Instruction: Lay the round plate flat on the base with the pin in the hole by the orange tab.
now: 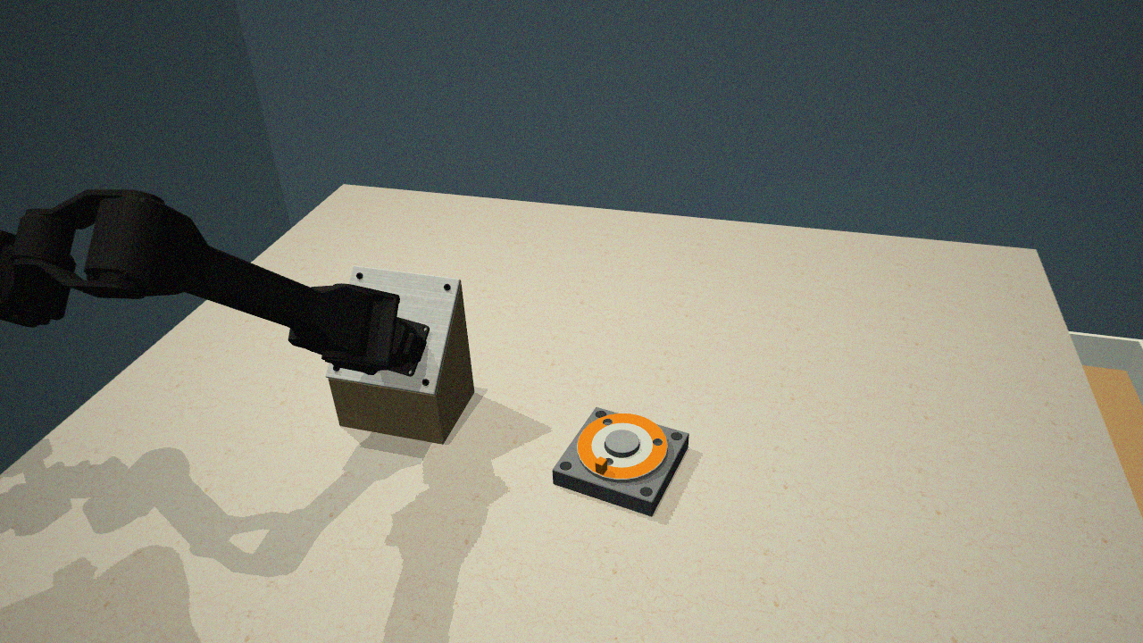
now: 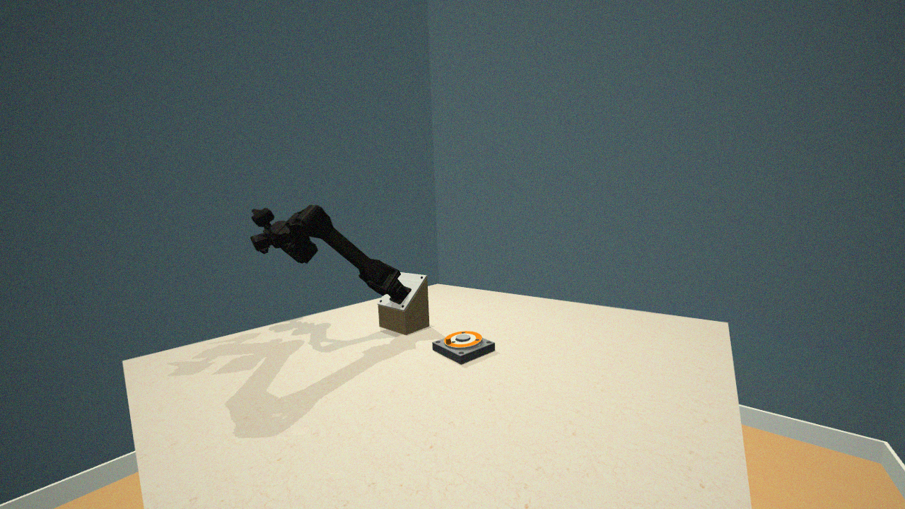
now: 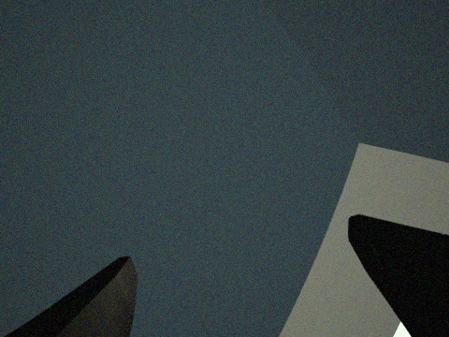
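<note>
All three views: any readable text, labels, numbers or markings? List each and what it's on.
None. No words, labels, brands or numbers can be read in any view.
The round plate, its dark base, the wedge-shaped arm mount, the arm and the gripper all carry no print.

Round plate [image 1: 621,446] seated on grey post [image 1: 621,440]
Orange ring with tab [image 1: 601,466] is seen on dark square base [image 1: 622,471], well apart from the gripper [image 2: 260,229]
</note>
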You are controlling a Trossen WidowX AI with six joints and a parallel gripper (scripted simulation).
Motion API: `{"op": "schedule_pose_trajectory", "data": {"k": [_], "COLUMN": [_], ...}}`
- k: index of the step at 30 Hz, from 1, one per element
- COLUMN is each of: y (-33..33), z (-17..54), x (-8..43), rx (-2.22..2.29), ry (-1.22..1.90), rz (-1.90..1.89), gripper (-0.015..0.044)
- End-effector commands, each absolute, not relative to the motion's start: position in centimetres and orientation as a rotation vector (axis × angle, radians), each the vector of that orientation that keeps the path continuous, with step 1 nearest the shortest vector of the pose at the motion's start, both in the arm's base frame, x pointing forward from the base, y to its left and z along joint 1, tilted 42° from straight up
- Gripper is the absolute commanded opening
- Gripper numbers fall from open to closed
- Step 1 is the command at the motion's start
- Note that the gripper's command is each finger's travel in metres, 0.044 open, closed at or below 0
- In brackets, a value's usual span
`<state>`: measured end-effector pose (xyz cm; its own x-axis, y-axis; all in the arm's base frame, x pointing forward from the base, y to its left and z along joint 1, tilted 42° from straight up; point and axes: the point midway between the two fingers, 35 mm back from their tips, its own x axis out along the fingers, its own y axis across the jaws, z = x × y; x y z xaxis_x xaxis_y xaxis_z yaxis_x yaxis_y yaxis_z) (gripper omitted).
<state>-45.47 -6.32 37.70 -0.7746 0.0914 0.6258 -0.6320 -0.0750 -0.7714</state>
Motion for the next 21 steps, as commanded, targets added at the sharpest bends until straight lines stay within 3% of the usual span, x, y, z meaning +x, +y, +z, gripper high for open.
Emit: {"op": "schedule_pose_trajectory", "data": {"k": [1, 10, 15, 21], "y": [-6.7, -21.0, -30.1, -36.9], "z": [37.7, 38.7, 38.9, 38.9], "x": [-45.4, -41.7, -36.0, -29.1], "rx": [0.589, 0.865, 1.034, 1.16], "ry": [-1.705, -1.65, -1.616, -1.544], "rz": [1.912, 2.33, 2.618, 2.898], "gripper": [0.0374, 0.0137, 0.0006, 0.0]}}
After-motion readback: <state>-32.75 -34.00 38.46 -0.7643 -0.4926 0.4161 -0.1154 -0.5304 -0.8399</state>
